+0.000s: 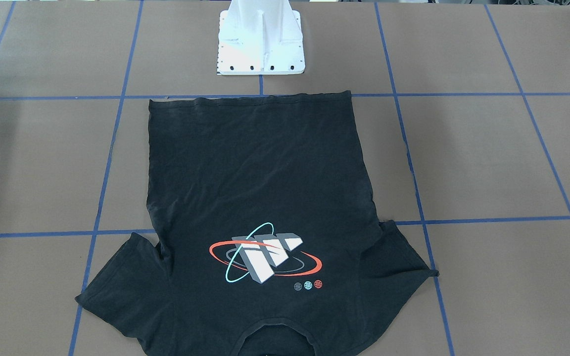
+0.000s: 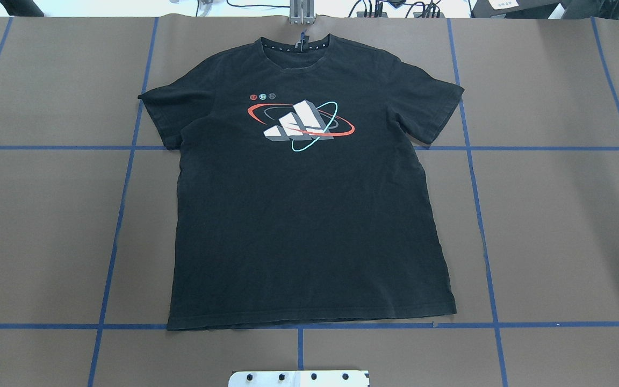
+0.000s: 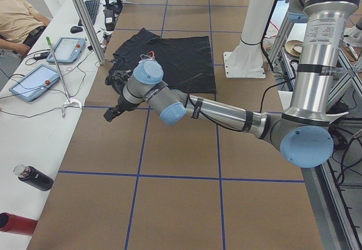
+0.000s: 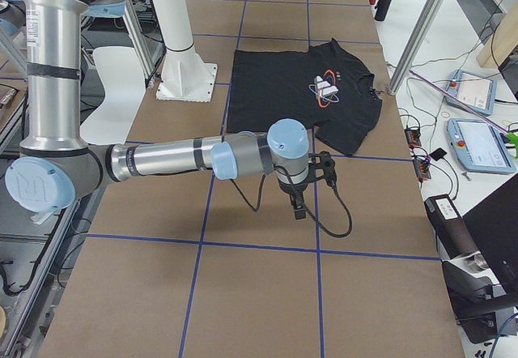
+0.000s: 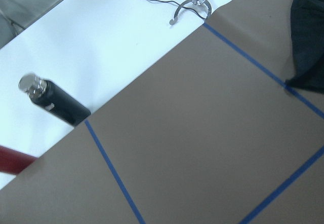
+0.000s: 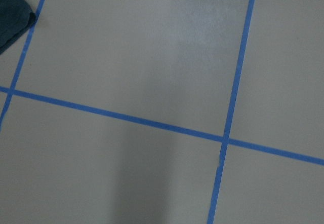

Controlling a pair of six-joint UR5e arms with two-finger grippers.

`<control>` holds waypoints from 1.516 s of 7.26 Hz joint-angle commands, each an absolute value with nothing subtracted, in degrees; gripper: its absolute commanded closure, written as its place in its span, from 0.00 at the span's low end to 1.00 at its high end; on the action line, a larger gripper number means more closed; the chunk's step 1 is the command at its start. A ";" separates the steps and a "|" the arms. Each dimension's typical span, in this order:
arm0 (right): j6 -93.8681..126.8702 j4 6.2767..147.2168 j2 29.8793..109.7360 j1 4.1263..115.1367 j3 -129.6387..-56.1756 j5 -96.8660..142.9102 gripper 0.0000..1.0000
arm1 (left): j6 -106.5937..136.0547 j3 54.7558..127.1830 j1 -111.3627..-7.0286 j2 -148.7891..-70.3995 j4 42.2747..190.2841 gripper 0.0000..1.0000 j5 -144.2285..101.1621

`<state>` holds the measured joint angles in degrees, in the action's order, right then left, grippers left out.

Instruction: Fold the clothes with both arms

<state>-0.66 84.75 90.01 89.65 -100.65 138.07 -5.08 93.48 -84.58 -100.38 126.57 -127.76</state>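
Note:
The black T-shirt (image 1: 265, 188) lies flat and print-up on the brown table, collar at the far edge from the robot (image 2: 304, 215). It shows spread out in both side views (image 3: 169, 57) (image 4: 299, 91). A sleeve tip shows in the left wrist view (image 5: 309, 41) and in the right wrist view (image 6: 12, 16). My left gripper (image 3: 112, 114) hangs over bare table beside the shirt's sleeve, apart from it. My right gripper (image 4: 299, 210) hangs over bare table beside the other sleeve. Neither shows in the overhead or front views, but both are open.
The white pedestal base (image 1: 260, 44) stands just behind the shirt's hem (image 2: 299, 378). A black bottle (image 5: 55, 102) and a red one (image 3: 14, 224) stand on the white side bench. Tablets (image 3: 34, 83) and cables lie there too. A seated person (image 3: 17, 18) is at the far left.

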 commanded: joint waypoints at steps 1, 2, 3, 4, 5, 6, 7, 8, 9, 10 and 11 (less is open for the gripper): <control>-0.53 79.06 82.82 88.34 -93.82 138.08 0.00 | 5.09 88.77 -80.62 -107.73 128.14 0.00 -127.79; 4.87 77.53 79.31 84.68 -91.26 137.21 0.00 | 10.67 88.77 -75.64 -108.71 131.36 0.00 -127.44; 10.66 77.17 75.45 80.11 -89.84 133.11 0.00 | 13.16 87.55 -72.72 -108.98 134.53 0.00 -126.66; 18.55 74.82 71.50 75.46 -87.74 129.59 0.00 | 15.10 87.54 -71.47 -109.51 135.08 0.00 -125.43; 24.90 70.01 68.76 71.67 -83.71 127.46 0.00 | 15.81 87.63 -71.02 -109.51 135.17 0.00 -125.33; 29.83 63.17 66.73 68.93 -78.63 125.53 0.00 | 15.82 87.71 -70.84 -109.51 135.18 0.00 -125.33; 33.28 57.45 64.71 67.08 -73.79 124.46 0.00 | 15.82 87.71 -70.58 -109.51 135.18 0.00 -125.33; 36.09 55.04 62.34 65.41 -70.17 123.24 0.00 | 15.82 87.71 -70.49 -109.51 135.26 0.00 -125.33; 37.34 53.63 60.31 63.65 -67.44 120.96 0.01 | 15.91 87.71 -70.23 -109.51 135.26 0.00 -125.33; 37.88 51.87 58.73 61.72 -64.89 119.37 0.01 | 16.00 87.71 -70.14 -109.51 135.52 0.00 -125.33; 39.10 49.07 57.49 60.05 -62.86 118.75 0.01 | 17.04 87.37 -69.79 -109.42 136.92 0.00 -125.33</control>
